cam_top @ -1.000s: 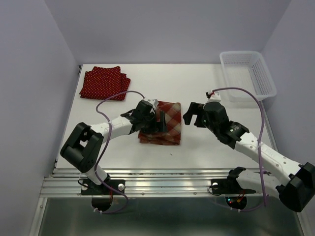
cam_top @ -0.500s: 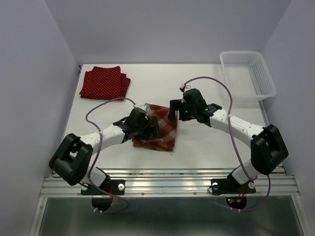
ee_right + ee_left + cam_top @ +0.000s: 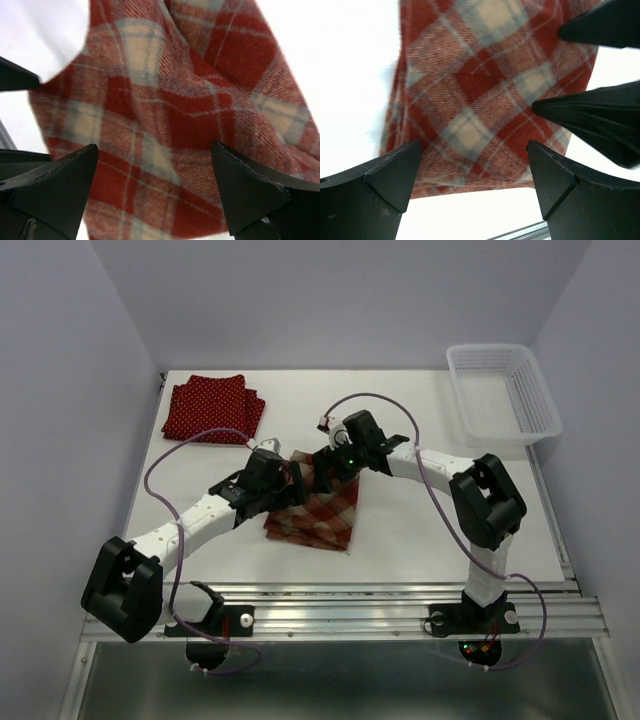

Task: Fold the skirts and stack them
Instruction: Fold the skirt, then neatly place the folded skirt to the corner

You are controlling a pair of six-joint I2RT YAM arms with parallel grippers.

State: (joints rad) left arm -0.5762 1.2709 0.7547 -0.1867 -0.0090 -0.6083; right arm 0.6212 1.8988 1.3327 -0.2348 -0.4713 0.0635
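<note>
Table [image 3: 430, 530] is carrying the plaid skirt [image 3: 322, 518], folded, near its middle, and I am seeing the dotted skirts [image 3: 210, 410] lying stacked at the far left corner. My left gripper [image 3: 474, 150] and right gripper [image 3: 155, 147] are both hovering, fingers spread wide, over the plaid's far edge.

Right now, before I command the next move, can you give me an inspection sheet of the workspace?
Surface: white table, matte.
Job's things: plaid skirt folded at centre, far edge rumpled; polka-dot skirts folded, stacked far left.
Clutter: white basket at far right, nothing seen inside.
End effectors: left end effector and right end effector both open over the plaid skirt.
Cables: left cable and right cable loop free.
Surroundings: plain walls; metal rail at near edge.
</note>
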